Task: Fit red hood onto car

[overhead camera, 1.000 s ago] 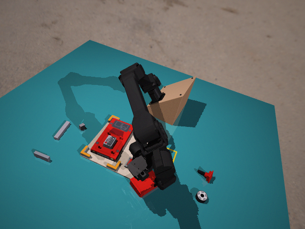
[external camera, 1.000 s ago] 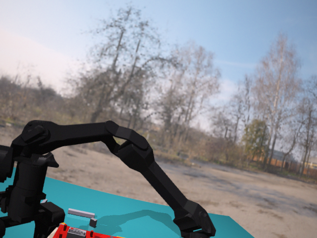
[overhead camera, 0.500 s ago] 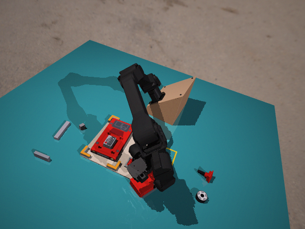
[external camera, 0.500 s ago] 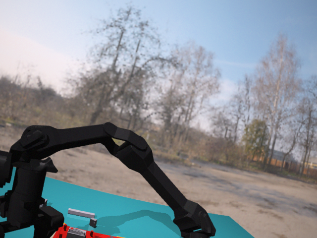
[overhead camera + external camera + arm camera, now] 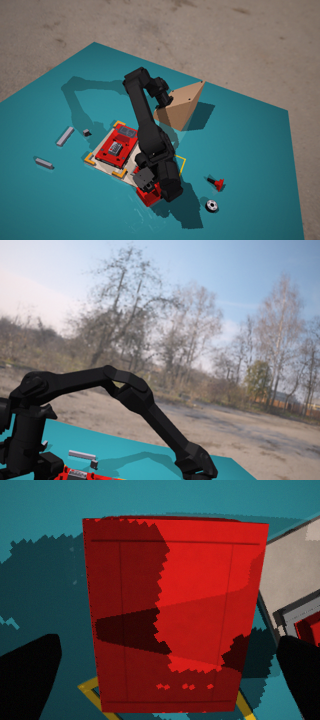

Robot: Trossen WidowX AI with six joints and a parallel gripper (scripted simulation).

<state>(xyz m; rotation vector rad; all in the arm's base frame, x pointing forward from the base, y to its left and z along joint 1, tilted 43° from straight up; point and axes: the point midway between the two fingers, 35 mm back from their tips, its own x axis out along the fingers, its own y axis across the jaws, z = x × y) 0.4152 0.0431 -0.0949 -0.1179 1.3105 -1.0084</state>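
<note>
The arm [image 5: 148, 136] hides part of the yellow outline [image 5: 183, 166] [image 5: 245, 705] from above.

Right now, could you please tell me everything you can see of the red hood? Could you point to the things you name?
The red hood [image 5: 147, 198] [image 5: 200, 585] is a glossy-looking, bright red shell with a flat roof that narrows toward one end in the wrist view, where thin dark lines run near its edges. It lies roof up on the teal table, partly over a yellow outline, beside the pale jig board, and shadows cross it. The open gripper's fingers stand either side of it in the wrist view, apparently without touching. Its corner holes and underside are hidden.
</note>
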